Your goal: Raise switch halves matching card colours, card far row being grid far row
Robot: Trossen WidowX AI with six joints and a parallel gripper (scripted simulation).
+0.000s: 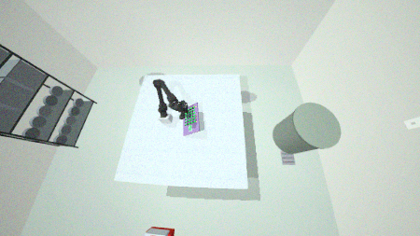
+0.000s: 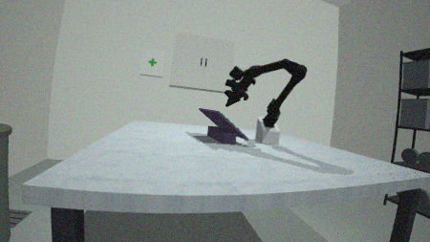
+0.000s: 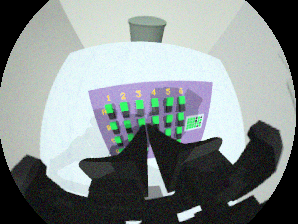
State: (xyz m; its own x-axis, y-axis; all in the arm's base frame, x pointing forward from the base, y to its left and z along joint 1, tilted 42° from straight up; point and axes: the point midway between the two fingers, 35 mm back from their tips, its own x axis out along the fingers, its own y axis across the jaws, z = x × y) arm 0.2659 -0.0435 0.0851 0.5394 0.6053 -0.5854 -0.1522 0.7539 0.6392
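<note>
The purple tilted panel [image 1: 195, 131] [image 2: 212, 117] [image 3: 205, 95] carries a grid of green and dark grey switches, with columns marked 1 to 6. In the wrist view the far-row switches show green faces with dark parts below. The small card [image 3: 194, 122] on the panel's right side is mostly green with a few dark squares; its pattern is too small to read surely. My gripper [image 2: 227, 105] [image 3: 146, 127] is shut and empty. It hangs above the panel, with a gap to it in the exterior view. In the wrist view the fingers hide the middle and nearer switches.
The panel stands on a purple block [image 2: 221, 135] on the white table [image 1: 215, 159] [image 2: 143, 164], in front of the arm's white base [image 2: 268, 136]. A grey-green cylinder [image 1: 317, 124] [image 3: 146, 30] stands beyond the table, and a shelf rack [image 1: 48, 108] stands off its other side.
</note>
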